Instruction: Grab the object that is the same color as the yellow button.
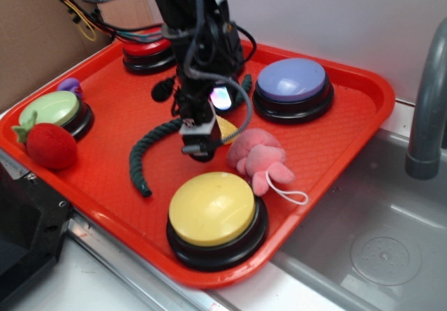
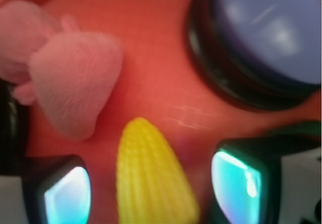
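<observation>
Ribbed orange tray (image 1: 335,140) beside grey sink (image 1: 380,244).

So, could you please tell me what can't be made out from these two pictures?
- Corn: its wide end is cut off by the wrist view's bottom edge; in the exterior view the arm hides nearly all of it.
- Red button: in the exterior view, partly behind the arm.
- Purple thing: in the exterior view, too small to identify.
</observation>
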You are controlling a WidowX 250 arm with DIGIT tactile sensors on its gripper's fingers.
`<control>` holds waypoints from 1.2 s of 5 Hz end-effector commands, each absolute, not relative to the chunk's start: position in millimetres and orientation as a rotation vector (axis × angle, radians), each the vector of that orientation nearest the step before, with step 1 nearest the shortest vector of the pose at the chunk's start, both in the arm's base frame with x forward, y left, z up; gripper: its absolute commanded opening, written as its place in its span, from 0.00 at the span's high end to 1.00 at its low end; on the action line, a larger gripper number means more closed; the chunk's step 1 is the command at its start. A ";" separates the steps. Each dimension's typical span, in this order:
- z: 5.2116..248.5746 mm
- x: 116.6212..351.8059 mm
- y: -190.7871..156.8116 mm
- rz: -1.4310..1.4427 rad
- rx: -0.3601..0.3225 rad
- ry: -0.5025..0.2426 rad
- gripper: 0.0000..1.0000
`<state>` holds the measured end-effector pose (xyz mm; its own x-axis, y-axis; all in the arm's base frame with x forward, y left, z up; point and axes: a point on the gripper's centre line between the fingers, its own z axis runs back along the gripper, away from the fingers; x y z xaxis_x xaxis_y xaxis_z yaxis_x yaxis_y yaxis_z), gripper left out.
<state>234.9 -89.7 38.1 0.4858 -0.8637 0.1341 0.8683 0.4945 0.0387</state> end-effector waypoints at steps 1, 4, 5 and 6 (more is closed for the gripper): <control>34.9 235.6 -97.9 -1.046 -0.005 -0.184 0.00; 33.1 237.6 -84.7 -1.020 -0.008 -0.174 1.00; 61.2 238.5 -70.6 -0.881 -0.018 -0.139 1.00; 106.2 242.1 -46.9 -0.628 -0.045 -0.104 1.00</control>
<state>236.2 -38.9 94.8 0.8214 -0.5672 0.0598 0.5700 0.8203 -0.0476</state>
